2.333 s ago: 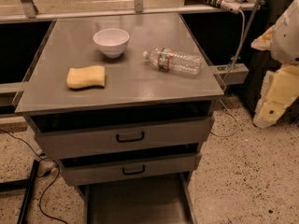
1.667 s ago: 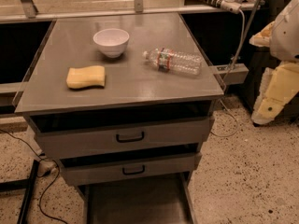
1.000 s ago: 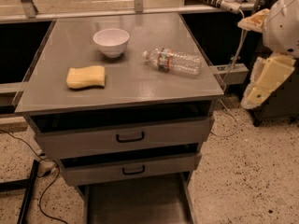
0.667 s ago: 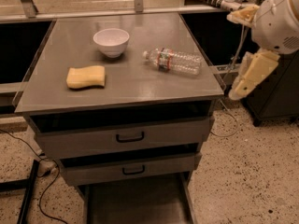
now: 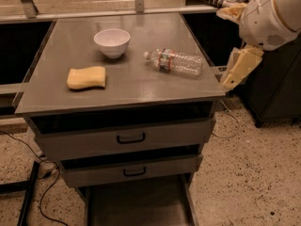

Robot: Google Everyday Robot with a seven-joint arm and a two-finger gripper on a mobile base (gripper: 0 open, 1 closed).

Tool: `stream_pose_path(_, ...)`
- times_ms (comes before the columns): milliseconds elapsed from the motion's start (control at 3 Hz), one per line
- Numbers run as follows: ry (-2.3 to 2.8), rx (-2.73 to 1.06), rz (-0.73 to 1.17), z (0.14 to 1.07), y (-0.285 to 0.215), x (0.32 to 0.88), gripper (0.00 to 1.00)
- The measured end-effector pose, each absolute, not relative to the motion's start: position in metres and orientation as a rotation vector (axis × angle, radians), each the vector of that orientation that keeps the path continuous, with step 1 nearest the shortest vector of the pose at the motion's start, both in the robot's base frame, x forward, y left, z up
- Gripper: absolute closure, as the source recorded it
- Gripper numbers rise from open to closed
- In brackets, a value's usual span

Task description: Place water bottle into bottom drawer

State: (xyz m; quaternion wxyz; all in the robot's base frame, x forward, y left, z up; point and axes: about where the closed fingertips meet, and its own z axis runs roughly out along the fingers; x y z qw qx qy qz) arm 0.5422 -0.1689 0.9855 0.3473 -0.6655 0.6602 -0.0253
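Observation:
The water bottle (image 5: 174, 61) lies on its side on the grey cabinet top (image 5: 141, 86), right of centre, with its white cap pointing left. The bottom drawer (image 5: 136, 206) stands pulled out at the foot of the cabinet, and its dark floor shows nothing in it. My gripper (image 5: 237, 69) hangs from the white arm (image 5: 270, 15) just off the top's right edge. It is to the right of the bottle, apart from it, and holds nothing that I can see.
A white bowl (image 5: 112, 41) and a yellow sponge (image 5: 86, 77) sit on the left half of the top. Two grey drawer fronts with black handles (image 5: 130, 138) are below. A dark cabinet (image 5: 277, 93) stands at the right. Cables lie on the floor at the left (image 5: 28, 173).
The arm and gripper have moved left, from beside the cabinet toward the top's right edge. The bottle, bowl and sponge have not moved.

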Motion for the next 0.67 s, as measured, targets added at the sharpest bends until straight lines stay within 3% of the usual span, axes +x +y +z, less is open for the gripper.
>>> stream_pose_path(667, 1.781, -1.687, -0.056, 0.955, -0.176, 0.577, 0.0)
